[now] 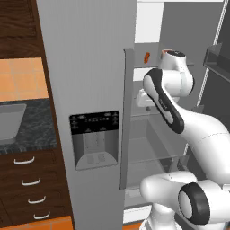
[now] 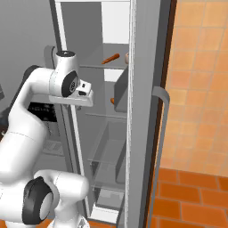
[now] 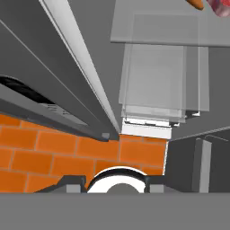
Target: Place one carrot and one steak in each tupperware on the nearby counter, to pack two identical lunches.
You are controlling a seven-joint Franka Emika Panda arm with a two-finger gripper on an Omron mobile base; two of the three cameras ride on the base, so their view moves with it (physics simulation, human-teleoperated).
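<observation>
a carrot (image 2: 111,59) lies on an upper fridge shelf (image 2: 100,67), near that shelf's right end, with a pinkish piece that is probably a steak (image 2: 127,57) just beside it at the door edge. the same carrot shows as a small orange shape (image 1: 146,57) high in the open fridge in the left base view, and another such pair, on a lower shelf, peek in at the top right corner of the hand view. one tupperware (image 1: 10,121) rests on the black surface (image 1: 38,137) at its left edge, well apart from the fridge; it looks empty.

so the packing appears not yet begun: no food in the tray that shows. the arm reaches into the fridge. whether the end effector is spread or pressed together i cannot tell; it seems to carry nothing.
</observation>
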